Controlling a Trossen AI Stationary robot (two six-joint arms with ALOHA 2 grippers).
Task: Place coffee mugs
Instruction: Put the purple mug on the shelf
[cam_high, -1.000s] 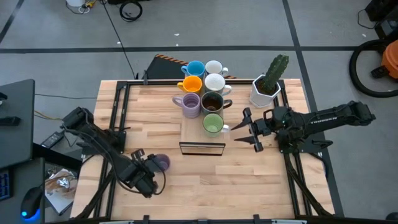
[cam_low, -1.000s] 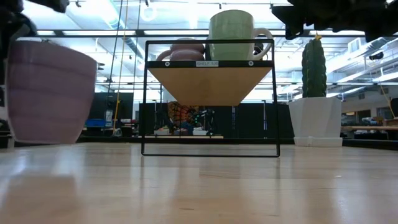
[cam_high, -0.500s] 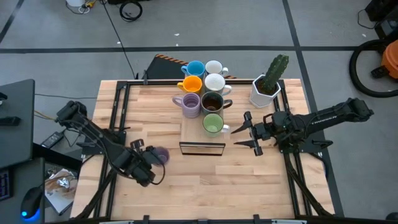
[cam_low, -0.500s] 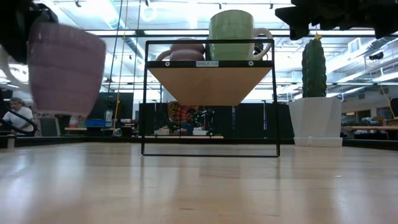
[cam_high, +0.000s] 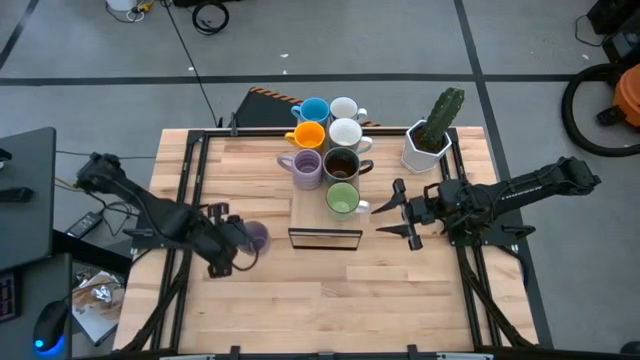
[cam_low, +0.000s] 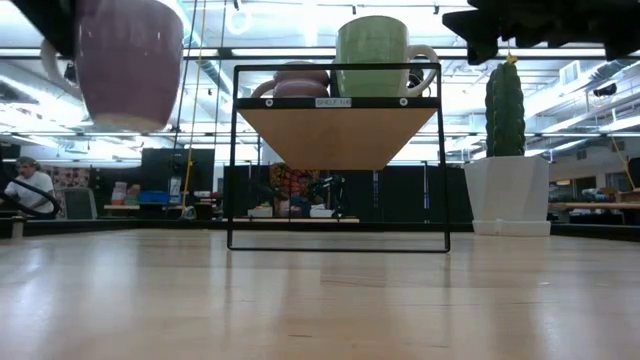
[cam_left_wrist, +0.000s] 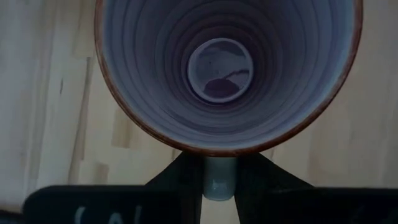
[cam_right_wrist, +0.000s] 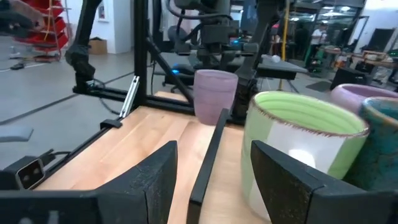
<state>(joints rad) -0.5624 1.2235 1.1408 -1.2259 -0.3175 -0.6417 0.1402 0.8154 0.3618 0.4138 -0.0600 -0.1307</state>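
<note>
My left gripper (cam_high: 232, 243) is shut on a lavender mug (cam_high: 256, 237), which hangs high over the table's left part in the low view (cam_low: 130, 60). The left wrist view looks down into the mug (cam_left_wrist: 227, 68). Seven more mugs stand on a black-framed wooden shelf (cam_high: 325, 238): light blue (cam_high: 314, 110), two white (cam_high: 344, 108), orange (cam_high: 309, 135), lavender (cam_high: 306, 167), dark brown (cam_high: 341, 164) and green (cam_high: 343, 200). My right gripper (cam_high: 397, 211) is open just right of the green mug (cam_right_wrist: 298, 143), touching nothing. My left gripper pinches the lavender mug's handle (cam_left_wrist: 219, 177) between its two fingers (cam_left_wrist: 174, 177). It comes at the handle slanting from above and from the table's left. The mug is lifted clear of the table, roughly upright, mouth up.
A white hexagonal pot with a green cactus (cam_high: 430, 135) stands by the table's far right corner, behind my right arm. Bare wood lies in front of the shelf (cam_low: 340, 160) and along the near edge. A person sits in the room beyond (cam_low: 25, 185).
My left gripper has risen and moved toward the table's far edge, carrying the lavender mug. The mug has gone from table height to well above it. It has stayed roughly upright. My right arm has stayed still.
</note>
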